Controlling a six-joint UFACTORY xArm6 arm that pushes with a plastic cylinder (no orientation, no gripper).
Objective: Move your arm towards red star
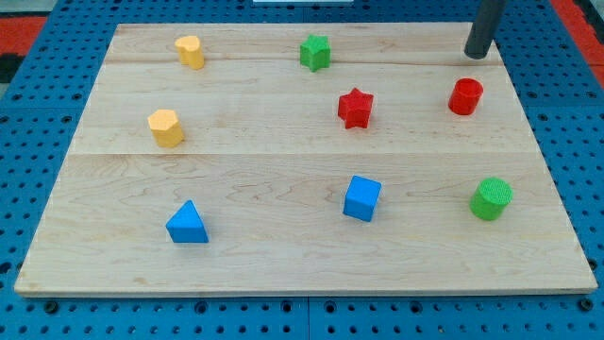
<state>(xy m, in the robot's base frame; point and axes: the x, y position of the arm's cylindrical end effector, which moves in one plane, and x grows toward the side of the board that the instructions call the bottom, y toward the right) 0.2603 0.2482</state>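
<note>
A: What is shown in the camera view?

B: A pale wooden tabletop (283,156) is seen on a blue pegboard (57,321). My tip (477,56), the end of a dark rod with no gripper to open or close, is set near the view's top right, holding nothing.

A: Where is the red star-shaped block (356,108) found?

B: It is placed right of centre, well apart from my tip, towards the view's lower left of it. A red cylinder block (464,96) is seen just below my tip.

A: And the rest?

B: A green star-shaped block (315,52), two yellow blocks (190,51) (165,127), a blue triangular block (188,224), a blue cube (362,198) and a green cylinder block (491,198) are spread about.
</note>
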